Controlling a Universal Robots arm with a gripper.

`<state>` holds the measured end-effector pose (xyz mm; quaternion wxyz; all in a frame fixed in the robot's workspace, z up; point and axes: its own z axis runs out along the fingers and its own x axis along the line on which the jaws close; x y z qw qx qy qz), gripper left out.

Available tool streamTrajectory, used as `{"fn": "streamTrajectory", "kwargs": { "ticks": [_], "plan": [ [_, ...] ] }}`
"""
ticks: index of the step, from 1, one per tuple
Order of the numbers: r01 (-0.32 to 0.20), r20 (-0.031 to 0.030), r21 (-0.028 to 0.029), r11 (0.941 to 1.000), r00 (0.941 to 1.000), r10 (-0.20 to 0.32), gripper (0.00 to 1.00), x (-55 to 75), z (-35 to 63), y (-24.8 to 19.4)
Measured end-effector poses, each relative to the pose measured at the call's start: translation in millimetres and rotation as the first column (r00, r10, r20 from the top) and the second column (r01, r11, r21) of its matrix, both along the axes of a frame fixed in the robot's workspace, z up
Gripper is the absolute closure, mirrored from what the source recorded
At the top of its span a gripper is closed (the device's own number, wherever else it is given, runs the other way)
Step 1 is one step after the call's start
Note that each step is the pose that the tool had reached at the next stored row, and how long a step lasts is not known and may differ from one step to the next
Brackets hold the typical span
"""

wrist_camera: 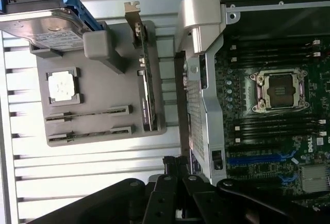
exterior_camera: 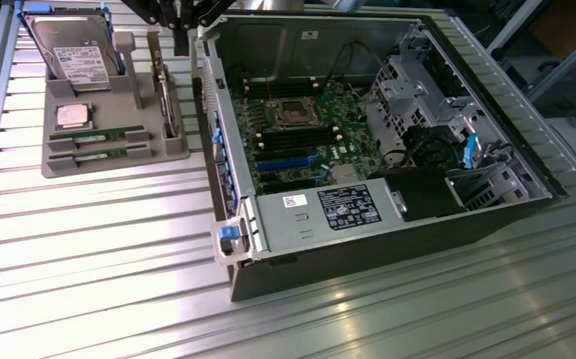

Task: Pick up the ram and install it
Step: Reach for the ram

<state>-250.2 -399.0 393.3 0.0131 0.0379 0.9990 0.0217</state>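
Grey moulded plastic tray sits on the ribbed aluminium table at the exterior view's left. In its near slots lies the ram, a long, thin green circuit-board stick set upright on its long edge. A second stick of the same kind lies just beside it on the near side. Neither stick is touched.

Farther back on the tray are a square silver processor chip and a silver hard drive in a blue frame. A wider green expansion card stands on edge along the tray's right side.

My black gripper hangs above the far end of that card, over the gap between the tray and the open black-and-silver computer case. My jaws are pressed fully together and hold nothing.

Inside the case, on the exterior view's right, the green motherboard shows an empty processor socket. Rows of black memory slots lie beside the socket.
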Motion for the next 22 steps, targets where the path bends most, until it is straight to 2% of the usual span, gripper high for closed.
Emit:
{"fn": "streamTrajectory", "kwargs": {
  "ticks": [22],
  "plan": [
    [0.000,0.0000,0.0000,1.0000,1.0000,0.000,0.89,-17.3,0.0,0.0]
  ]
}}
